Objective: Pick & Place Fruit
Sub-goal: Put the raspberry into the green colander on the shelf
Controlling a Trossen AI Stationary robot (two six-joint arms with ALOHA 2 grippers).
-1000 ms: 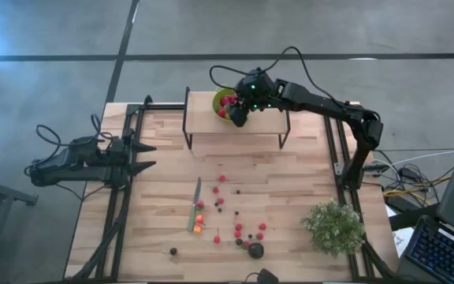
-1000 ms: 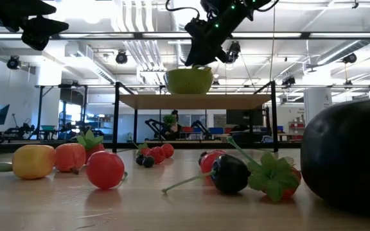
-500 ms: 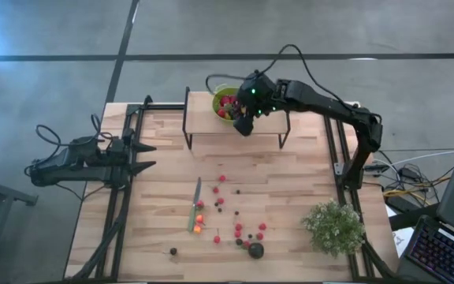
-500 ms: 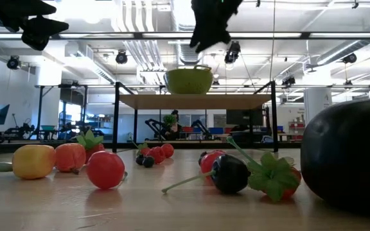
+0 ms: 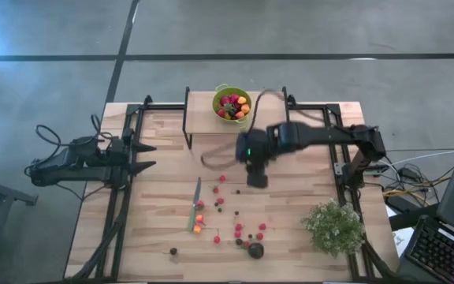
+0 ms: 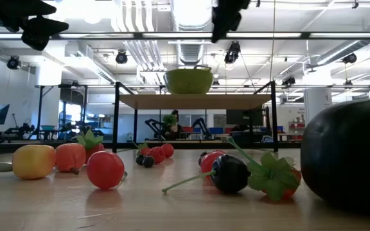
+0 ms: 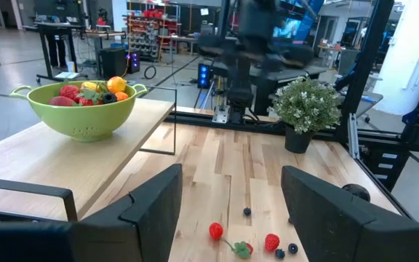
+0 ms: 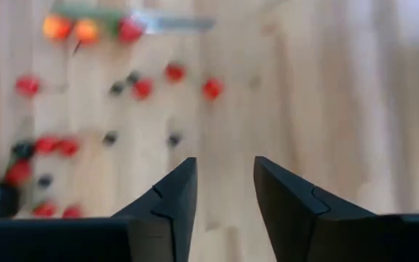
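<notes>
1 right gripper [image 5: 256, 178] blurred, empty above scattered fruit [image 5: 237, 229].

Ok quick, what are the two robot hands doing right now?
Left gripper: open, holding nothing, waiting at the table's left edge.
Right gripper: open, holding nothing, above the scattered fruit.

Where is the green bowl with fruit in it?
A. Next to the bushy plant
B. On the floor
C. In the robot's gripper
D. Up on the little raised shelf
D: the green bowl sits on the raised shelf at the table's far edge, with nothing gripping it.
</notes>
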